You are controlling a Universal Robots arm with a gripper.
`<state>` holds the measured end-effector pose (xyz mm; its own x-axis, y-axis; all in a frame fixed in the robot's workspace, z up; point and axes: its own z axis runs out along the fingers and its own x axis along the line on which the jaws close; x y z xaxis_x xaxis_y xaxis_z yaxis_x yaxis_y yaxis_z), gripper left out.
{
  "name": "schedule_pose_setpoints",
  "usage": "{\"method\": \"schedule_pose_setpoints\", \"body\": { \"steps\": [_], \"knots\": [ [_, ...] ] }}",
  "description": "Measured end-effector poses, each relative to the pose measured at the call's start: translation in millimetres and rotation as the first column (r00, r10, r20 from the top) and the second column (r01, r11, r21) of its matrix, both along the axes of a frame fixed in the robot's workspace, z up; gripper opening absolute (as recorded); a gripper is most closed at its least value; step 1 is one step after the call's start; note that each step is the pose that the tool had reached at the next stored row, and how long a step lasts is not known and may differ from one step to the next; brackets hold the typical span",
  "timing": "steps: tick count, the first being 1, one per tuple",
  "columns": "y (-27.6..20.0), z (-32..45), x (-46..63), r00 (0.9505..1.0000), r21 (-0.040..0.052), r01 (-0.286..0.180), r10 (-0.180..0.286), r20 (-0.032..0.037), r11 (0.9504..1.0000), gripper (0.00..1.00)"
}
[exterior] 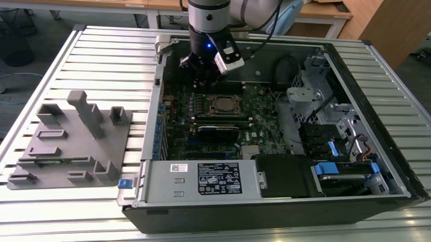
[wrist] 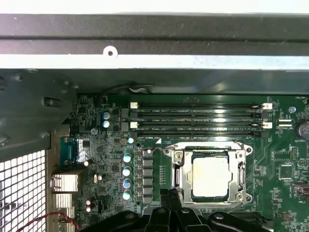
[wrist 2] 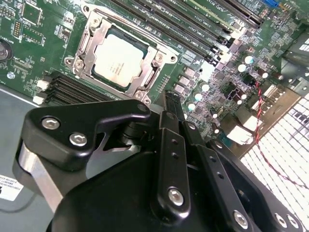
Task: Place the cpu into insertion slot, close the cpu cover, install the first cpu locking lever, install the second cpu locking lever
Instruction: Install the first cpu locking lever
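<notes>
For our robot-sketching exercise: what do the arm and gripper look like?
The arm is a silver-grey cylinder with a black cable. The gripper is black, with a blue light and a white block on its side; its link bars carry silver screws.

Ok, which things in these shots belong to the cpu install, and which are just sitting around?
Job in hand:
- cpu, seated in the insertion slot
- cpu cover, flat around it
- end effector, shut, holding nothing, near the socket

Just lying about:
- long memory slots
- grey fixture plate, on the exterior view's left
- labelled power supply box
</notes>
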<state>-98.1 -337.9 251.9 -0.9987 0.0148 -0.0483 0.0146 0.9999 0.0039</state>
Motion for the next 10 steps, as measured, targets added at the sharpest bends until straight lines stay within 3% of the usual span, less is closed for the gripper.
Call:
{"method": "schedule_pose_setpoints", "body": {
  "steps": [10],
  "knots": [
    [0.0, 0.3, -3.1, 1.0000, -0.0001, 0.000, 0.000, 0.0000, 1.0000, 0.11]
  ]
}}
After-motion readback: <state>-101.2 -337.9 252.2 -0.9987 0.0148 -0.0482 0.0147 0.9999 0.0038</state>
